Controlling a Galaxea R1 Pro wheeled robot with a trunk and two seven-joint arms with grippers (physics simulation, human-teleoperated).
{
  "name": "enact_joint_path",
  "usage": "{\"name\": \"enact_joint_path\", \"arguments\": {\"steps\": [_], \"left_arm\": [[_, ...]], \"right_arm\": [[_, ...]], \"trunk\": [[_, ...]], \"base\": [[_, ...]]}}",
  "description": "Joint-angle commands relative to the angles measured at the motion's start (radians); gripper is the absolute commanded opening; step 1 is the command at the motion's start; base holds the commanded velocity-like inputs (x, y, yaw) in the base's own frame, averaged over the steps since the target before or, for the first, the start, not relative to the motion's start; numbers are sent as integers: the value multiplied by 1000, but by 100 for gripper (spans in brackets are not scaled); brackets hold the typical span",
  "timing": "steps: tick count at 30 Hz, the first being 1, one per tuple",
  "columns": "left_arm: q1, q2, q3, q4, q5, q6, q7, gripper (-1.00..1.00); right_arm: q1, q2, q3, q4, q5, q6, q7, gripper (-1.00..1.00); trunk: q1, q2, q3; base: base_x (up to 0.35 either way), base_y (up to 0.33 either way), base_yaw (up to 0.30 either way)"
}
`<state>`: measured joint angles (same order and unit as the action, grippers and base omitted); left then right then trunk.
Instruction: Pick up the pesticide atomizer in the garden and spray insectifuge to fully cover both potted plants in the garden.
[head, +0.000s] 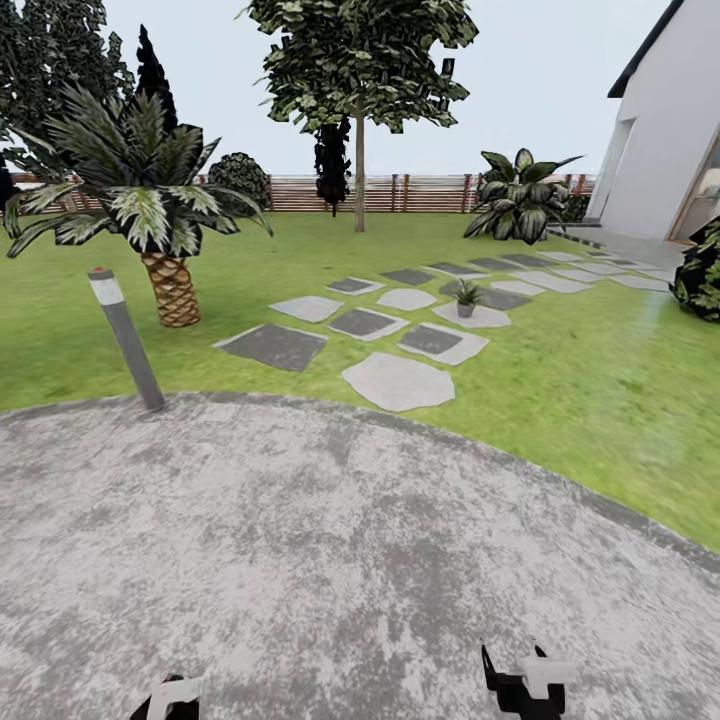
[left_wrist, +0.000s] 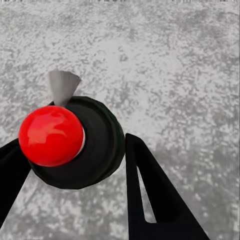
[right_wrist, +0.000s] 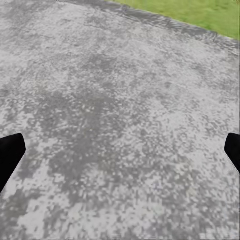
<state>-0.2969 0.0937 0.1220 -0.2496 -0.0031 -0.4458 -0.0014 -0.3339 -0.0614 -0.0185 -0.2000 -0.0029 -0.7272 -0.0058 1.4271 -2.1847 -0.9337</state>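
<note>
"Left wrist view first: where is the pesticide atomizer (left_wrist: 97, 150)?"

"Right between the fingers of the left gripper (left_wrist: 75, 142). It is seen end-on: a dark round end with a glossy red knob on it and a whitish flared tip beyond. One black finger (left_wrist: 150, 195) lies against its rim and the other presses in from the opposite side, so the jaws are clenched on it."

"And the arm's pose?"

"It hangs low, pointing down at the speckled grey patio (left_wrist: 175, 65). In the head view the left gripper (head: 170, 700) just peeks over the bottom edge."

"The right gripper (right_wrist: 120, 150)?"

"Released. Its two fingers sit at opposite edges of the right wrist view, well apart, with bare paving between them and a strip of lawn (right_wrist: 200, 12) in the far corner. In the head view the right gripper (head: 525, 685) is also low, near the bottom edge."

"Any potted plants?"

"One potted plant (head: 465, 298): a little spiky green rosette in a grey pot, standing upright on the stepping stones (head: 398, 380) out on the grass, well apart from both grippers."

"The surroundings?"

"The round patio (head: 330, 530) fills the foreground, and a tilted grey bollard light (head: 127, 338) stands at its edge. Beyond it are a short palm (head: 150, 210), a tall tree (head: 358, 100), a broad-leaved bush (head: 520, 195) and a slatted wooden fence (head: 420, 192). A white house wall (head: 665, 130) rises on the right."
</note>
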Motion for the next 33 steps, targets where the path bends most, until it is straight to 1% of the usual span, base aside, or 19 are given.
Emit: {"name": "enact_joint_path", "arguments": {"steps": [1,3,6,28,33], "left_arm": [[-1,0,2,3,-2,-3,0,-100],[-1,-1,1,5,-4,-3,0,-100],[-1,-1,1,5,-6,-3,0,-100],[-1,-2,1,6,-5,-3,0,-100],[-1,-2,1,6,-5,-4,0,-100]], "right_arm": [[-1,0,-1,1,0,-3,0,100],[-1,0,-1,1,0,-2,0,100],[-1,0,0,1,0,-2,0,100],[-1,-1,-1,0,0,-3,0,100],[-1,-1,-1,0,1,-3,2,100]], "trunk": [[0,0,-1],[0,0,-1],[0,0,-1],[0,0,-1],[0,0,-1]], "base": [[339,0,0],[339,0,-28],[339,0,-204],[339,0,-295],[339,0,-60]]}}
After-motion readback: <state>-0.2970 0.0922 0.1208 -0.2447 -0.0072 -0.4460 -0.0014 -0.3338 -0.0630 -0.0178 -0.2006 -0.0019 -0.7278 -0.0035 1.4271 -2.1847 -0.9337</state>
